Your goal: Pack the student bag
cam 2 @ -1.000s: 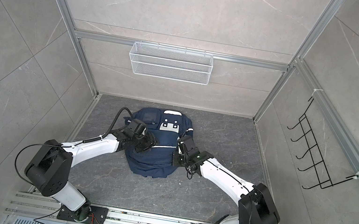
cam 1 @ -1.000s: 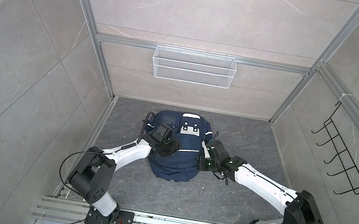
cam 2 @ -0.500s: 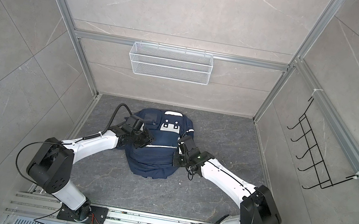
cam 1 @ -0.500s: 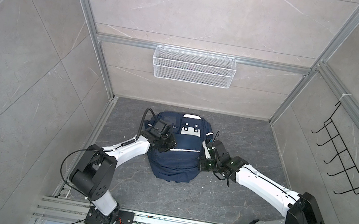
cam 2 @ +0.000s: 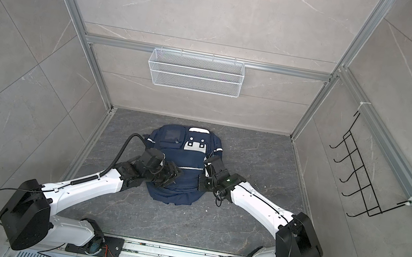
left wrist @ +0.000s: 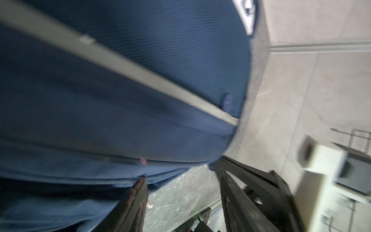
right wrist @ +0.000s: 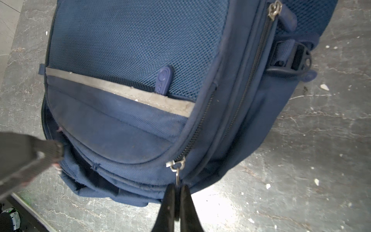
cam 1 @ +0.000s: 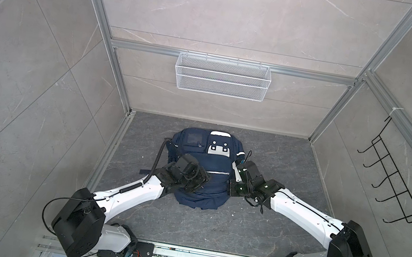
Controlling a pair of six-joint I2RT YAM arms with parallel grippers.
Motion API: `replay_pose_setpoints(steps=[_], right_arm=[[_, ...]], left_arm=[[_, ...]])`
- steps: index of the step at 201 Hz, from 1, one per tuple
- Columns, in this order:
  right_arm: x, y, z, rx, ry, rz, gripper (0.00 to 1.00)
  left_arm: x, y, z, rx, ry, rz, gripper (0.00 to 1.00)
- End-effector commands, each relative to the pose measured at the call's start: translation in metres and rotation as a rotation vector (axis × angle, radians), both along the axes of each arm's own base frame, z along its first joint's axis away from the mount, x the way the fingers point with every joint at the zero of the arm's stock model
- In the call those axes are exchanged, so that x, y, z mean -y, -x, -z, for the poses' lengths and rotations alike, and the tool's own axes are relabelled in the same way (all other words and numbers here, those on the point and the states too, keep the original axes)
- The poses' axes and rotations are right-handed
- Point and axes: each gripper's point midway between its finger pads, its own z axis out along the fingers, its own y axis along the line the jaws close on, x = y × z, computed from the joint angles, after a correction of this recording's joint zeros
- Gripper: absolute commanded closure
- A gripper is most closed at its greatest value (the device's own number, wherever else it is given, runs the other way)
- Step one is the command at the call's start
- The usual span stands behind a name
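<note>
Navy-blue fabric is marking out the student bag (cam 1: pixel 203 162), which is lying flat, front side up, on the grey marbled desk (cam 1: pixel 267 230). In both top views it is sitting mid-desk, somewhat nearer the back wall, between the two arms. Its white patches are pointing toward the back wall, and a thin silver stripe (right wrist: pixel 120 88) is running across the front pocket.

The right end effector (right wrist: pixel 176 190) is working at the bag's right edge. In the right wrist view its jaws are standing clenched on the small metal zipper pull (right wrist: pixel 177 170). The pull is hanging from a slider on the zip track that is curving round the front pocket.

The left end effector (left wrist: pixel 180 180) is reaching over the bag's left side. In the left wrist view its jaws are standing apart, released, with bare desk showing between them. Its fingers (left wrist: pixel 132 200) are moving free above the bag's lower seam. That view is blurring. Nothing is showing as grasped on this side.

A white wire basket (cam 1: pixel 222 76) is hanging on the back wall, well apart from the bag. A black hook rack (cam 1: pixel 393 183) is hanging on the right wall.
</note>
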Motion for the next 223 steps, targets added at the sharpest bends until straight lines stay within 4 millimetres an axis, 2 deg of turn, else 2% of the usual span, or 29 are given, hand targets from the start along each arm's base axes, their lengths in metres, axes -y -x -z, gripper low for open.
replay_pose_setpoints(steps=[1,39,70,110,135,160,174,223], right_arm=[[-0.004,0.002,-0.001,-0.005,0.007,-0.027,1.00],[-0.003,0.003,-0.001,-0.005,0.004,-0.029,1.00],[-0.004,0.004,0.000,-0.009,0.004,-0.034,1.00],[-0.003,0.004,0.000,-0.007,0.007,-0.039,1.00],[0.001,0.000,0.003,0.003,0.027,-0.013,1.00],[0.011,-0.009,0.012,-0.009,0.055,0.020,1.00],[0.015,-0.012,0.016,-0.017,0.069,0.032,1.00],[0.039,-0.031,0.015,-0.010,0.126,0.107,1.00]], left_arm=[[0.006,-0.003,-0.010,0.010,0.062,-0.074,0.40],[0.000,-0.015,0.005,0.035,0.010,-0.115,0.39],[-0.005,-0.030,0.008,0.064,-0.030,-0.131,0.39],[-0.030,-0.050,0.020,0.075,-0.094,-0.181,0.41],[-0.048,-0.058,0.031,0.068,-0.125,-0.214,0.61],[-0.054,-0.059,0.032,0.073,-0.132,-0.209,0.83],[-0.056,-0.057,0.031,0.071,-0.144,-0.203,1.00],[-0.072,-0.050,0.030,0.076,-0.163,-0.212,1.00]])
